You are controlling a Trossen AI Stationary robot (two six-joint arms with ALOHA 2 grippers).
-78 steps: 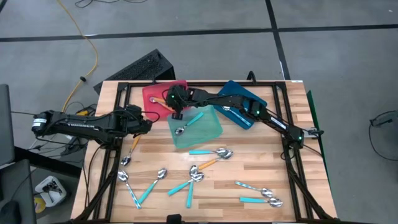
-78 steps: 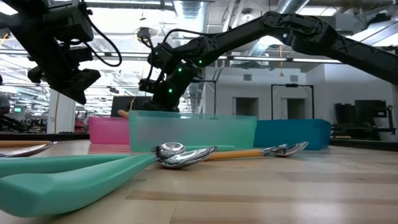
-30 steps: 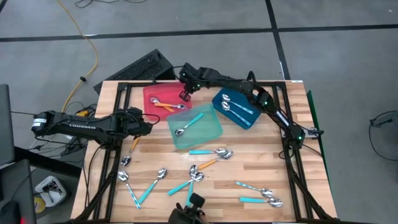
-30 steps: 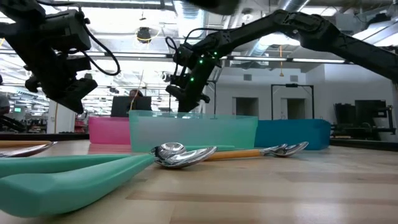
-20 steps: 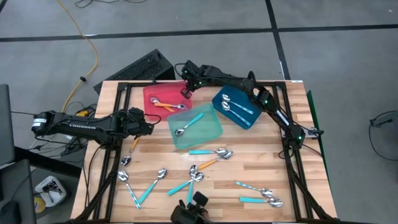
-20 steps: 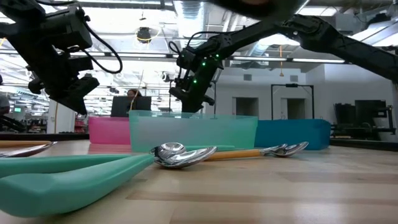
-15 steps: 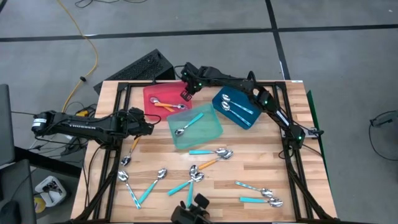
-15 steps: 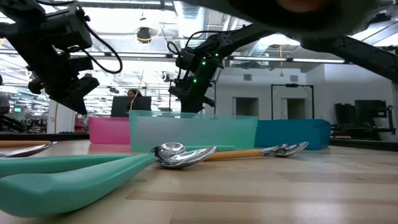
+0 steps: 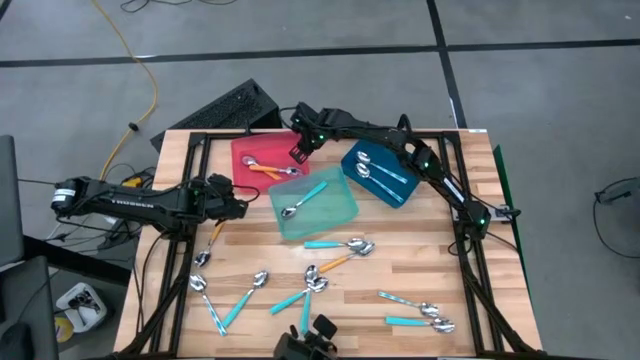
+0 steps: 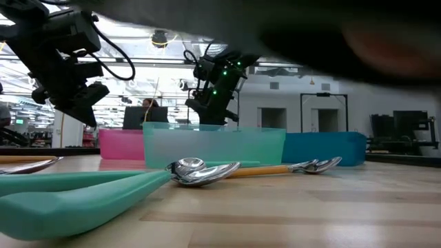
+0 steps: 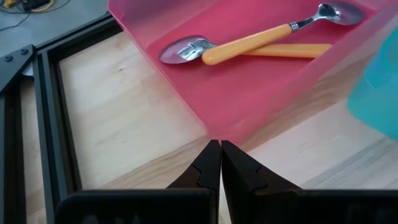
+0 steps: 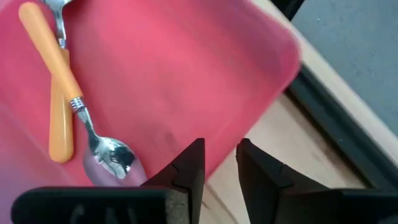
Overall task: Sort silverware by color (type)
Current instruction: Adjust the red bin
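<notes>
Wooden table [image 9: 420, 280] holds scattered spoons [image 9: 330, 268] as before; the right gripper [image 12: 217, 163], empty, fingers now parted (pressed together a second ago), hovers over the red tray [image 9: 240, 150]. Left gripper [image 11: 220, 163] stays pinched closed, beside that tray.

Looking down, we see the table [image 9: 400, 250] with three trays at its far side: a red tray [image 9: 243, 150] holding two orange spoons [image 9: 262, 167], a teal tray [image 9: 340, 205] with one spoon [image 9: 303, 197], and a blue tray [image 9: 380, 152] with two. The right gripper [image 9: 299, 152] hangs over the red tray's far corner. The left gripper [image 9: 243, 206] sits just beside that tray. More spoons [image 9: 335, 245] lie scattered nearer us.
</notes>
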